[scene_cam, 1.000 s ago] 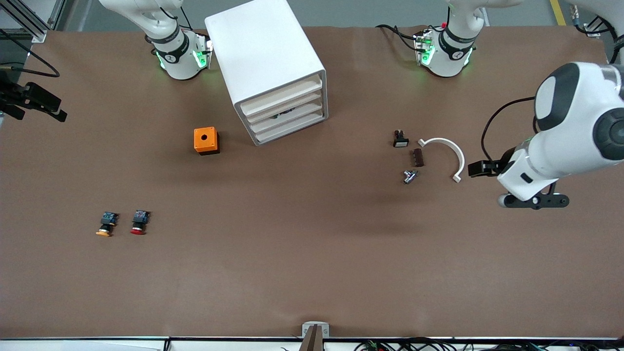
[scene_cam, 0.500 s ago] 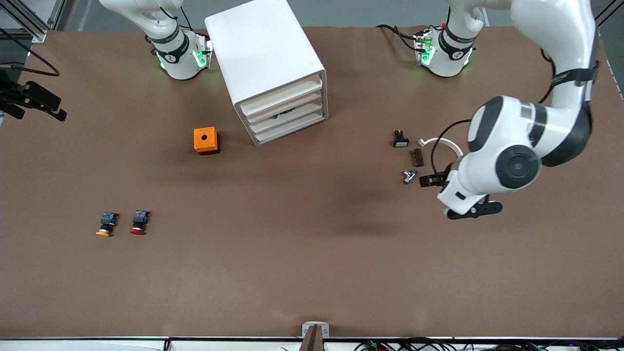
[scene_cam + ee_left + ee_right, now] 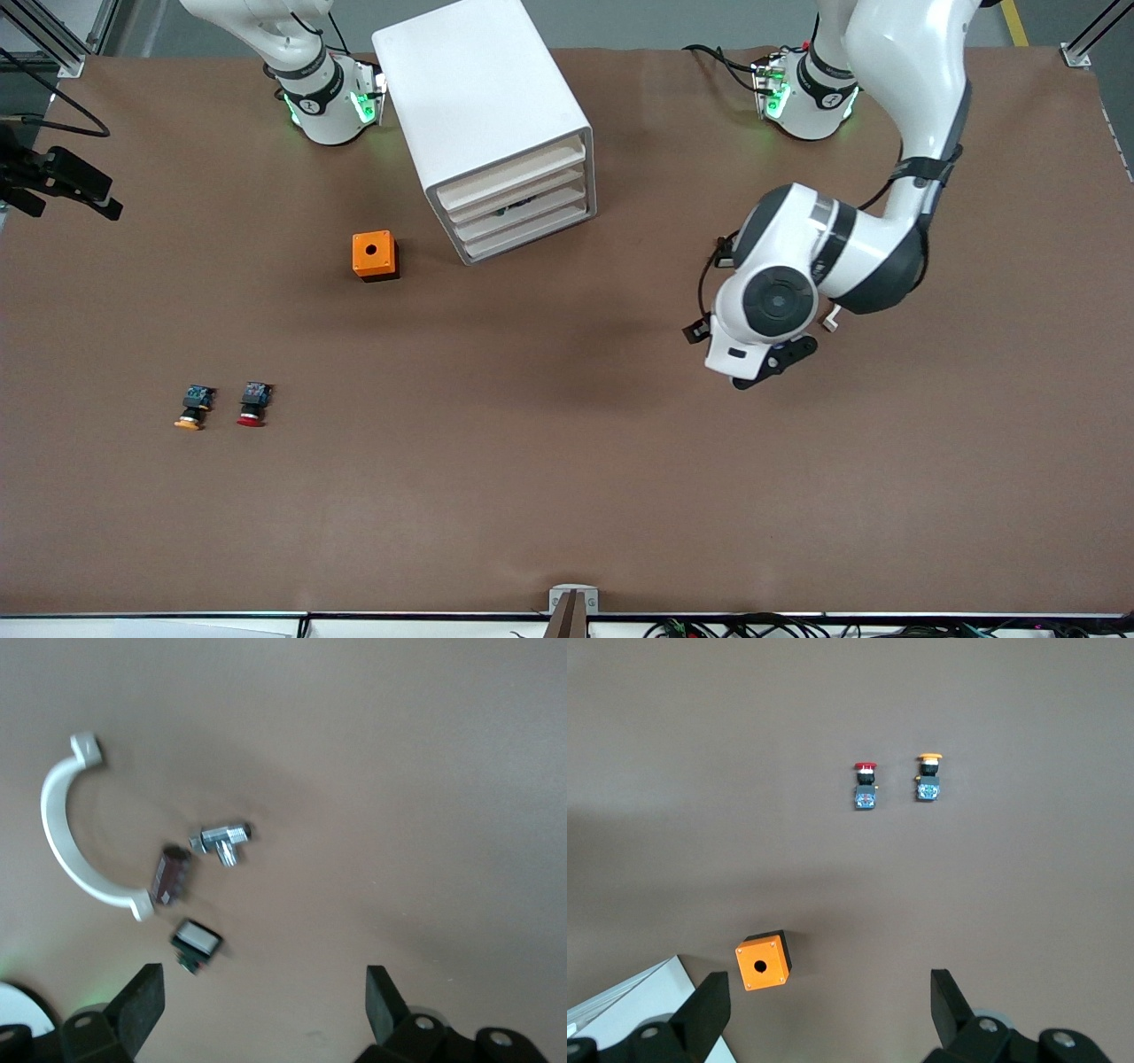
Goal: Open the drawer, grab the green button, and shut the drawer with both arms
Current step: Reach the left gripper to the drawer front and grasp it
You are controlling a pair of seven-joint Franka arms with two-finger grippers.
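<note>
1. An orange-capped button [image 3: 190, 412] and a red-capped button [image 3: 253, 406] are lying nearest on the worktop [image 3: 567, 496].
2. The left hand [image 3: 261, 1001] is hovering wide open and empty near a white curved handle [image 3: 53, 828].
3. The right hand [image 3: 824, 1001] is waiting, open and empty, high above the table.
4. The drawer [image 3: 523, 215] is sitting shut in the white cabinet [image 3: 478, 80].

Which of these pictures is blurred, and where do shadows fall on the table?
The left wrist view is smeared by motion: the white curved handle and the metal fitting have soft edges. The right wrist view is sharp, the orange box crisp. In the front view, a soft dark shadow lies on the table between the cabinet and the left arm.
</note>
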